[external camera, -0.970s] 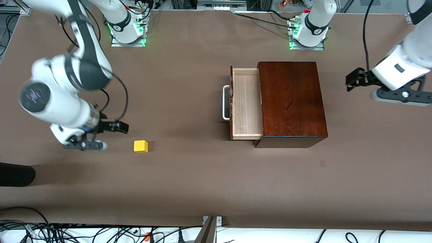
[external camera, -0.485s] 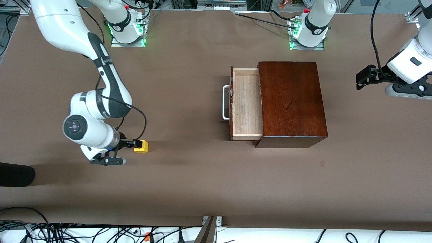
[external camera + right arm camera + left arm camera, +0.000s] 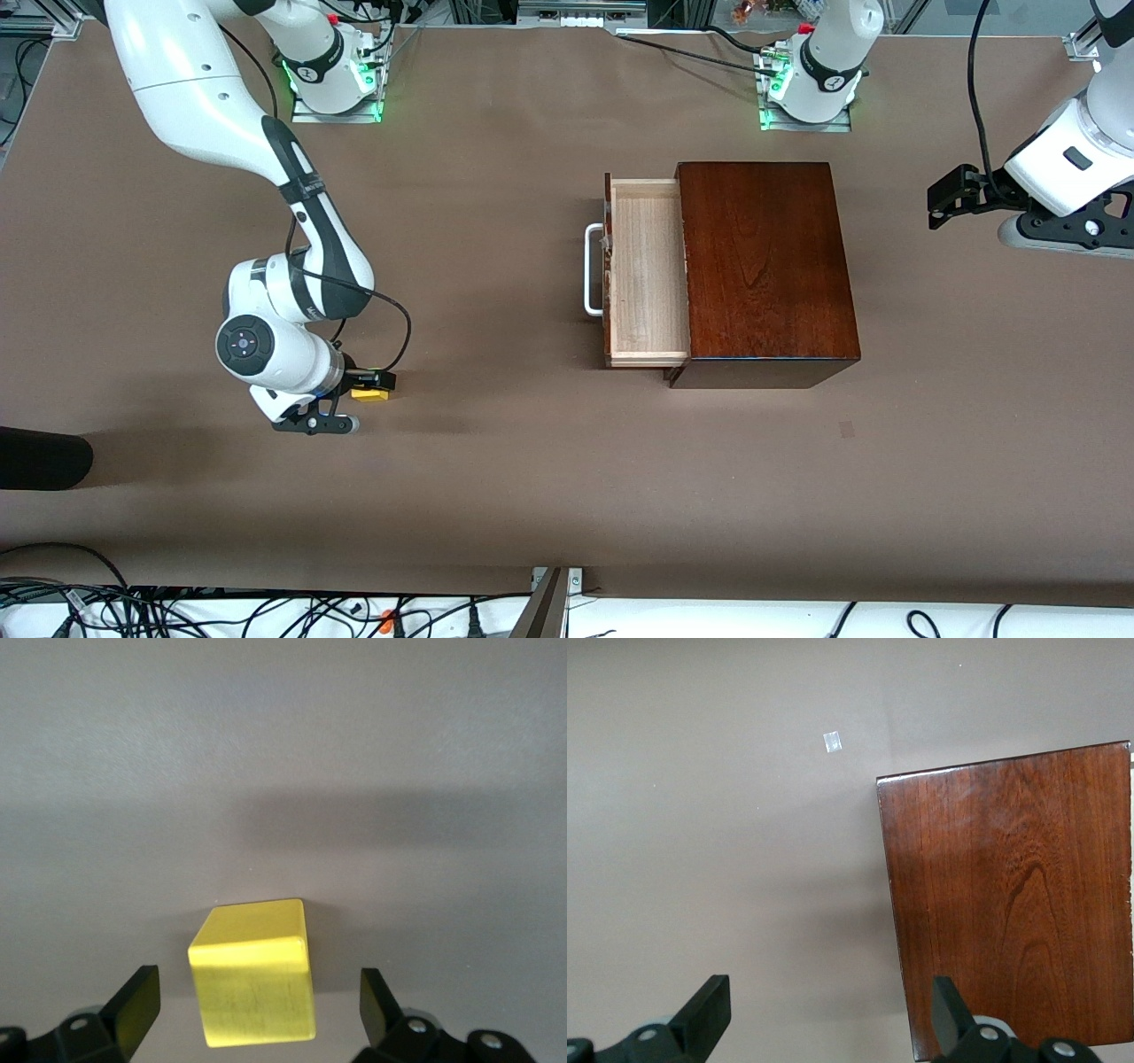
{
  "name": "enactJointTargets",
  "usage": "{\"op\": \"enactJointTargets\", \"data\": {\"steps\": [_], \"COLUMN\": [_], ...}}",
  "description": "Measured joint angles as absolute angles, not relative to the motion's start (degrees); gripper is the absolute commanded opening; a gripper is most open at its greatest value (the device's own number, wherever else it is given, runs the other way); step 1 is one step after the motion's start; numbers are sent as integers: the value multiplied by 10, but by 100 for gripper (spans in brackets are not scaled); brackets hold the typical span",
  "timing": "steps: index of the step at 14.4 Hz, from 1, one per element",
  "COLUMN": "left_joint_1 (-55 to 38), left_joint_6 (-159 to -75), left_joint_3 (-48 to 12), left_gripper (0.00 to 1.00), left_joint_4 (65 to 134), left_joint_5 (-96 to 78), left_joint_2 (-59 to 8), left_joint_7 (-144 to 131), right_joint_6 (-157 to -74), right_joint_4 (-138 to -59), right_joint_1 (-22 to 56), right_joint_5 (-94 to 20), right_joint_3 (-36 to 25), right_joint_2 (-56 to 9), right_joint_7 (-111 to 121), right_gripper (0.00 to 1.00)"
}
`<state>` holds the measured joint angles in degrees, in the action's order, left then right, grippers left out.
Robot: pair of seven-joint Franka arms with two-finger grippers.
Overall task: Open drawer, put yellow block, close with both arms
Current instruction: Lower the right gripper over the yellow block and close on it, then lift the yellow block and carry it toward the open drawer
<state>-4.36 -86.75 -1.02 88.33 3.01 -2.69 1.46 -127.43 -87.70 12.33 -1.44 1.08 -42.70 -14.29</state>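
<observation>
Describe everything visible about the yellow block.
The yellow block is a small bright cube with plain faces, faint scuffs on one side. It sits flat on the brown table, toward the right arm's end, well apart from the drawer. The right gripper straddles it, jaws open with gaps either side, nothing gripping it.

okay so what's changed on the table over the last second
The right gripper came in from beside the yellow block and now sits over it, open, fingers straddling it without gripping. The left gripper shifted slightly toward its end of the table. The block, drawer and box stayed put.

Brown table point(image 3: 496, 496), tangled black cables point(image 3: 177, 611) along its near edge
</observation>
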Motion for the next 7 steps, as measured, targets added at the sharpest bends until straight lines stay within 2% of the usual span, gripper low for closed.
{"op": "enactJointTargets", "data": {"steps": [1, 2, 3, 4, 5, 7], "left_joint_1": [-43, -42, -41, -41, -41, -41], "left_joint_6": [-865, -864, -864, -864, -864, -864], "left_joint_3": [-8, -7, -6, -7, -7, -7], "left_gripper": [100, 100, 100, 100, 100, 100], "left_joint_4": [883, 883, 883, 883, 883, 883], "left_joint_5": [30, 30, 30, 30, 30, 30], "left_joint_2": [-27, -27, -27, -27, -27, -27], "left_joint_7": [15, 15, 15, 15, 15, 15], "right_joint_6": [-1280, -1286, -1293, -1297, -1299, -1302], "right_joint_4": [-879, -881, -881, -881, -881, -877], "right_joint_1": [123, 123, 123, 123, 123, 122], "right_joint_5": [-14, -14, -14, -14, -14, -14], "right_joint_3": [11, 11, 10, 10, 10, 10], "right_joint_2": [-430, -434, -438, -440, -441, -439], "right_joint_7": [-143, -143, -143, -143, -143, -143], "right_gripper": [72, 39, 20, 7, 0, 0]}}
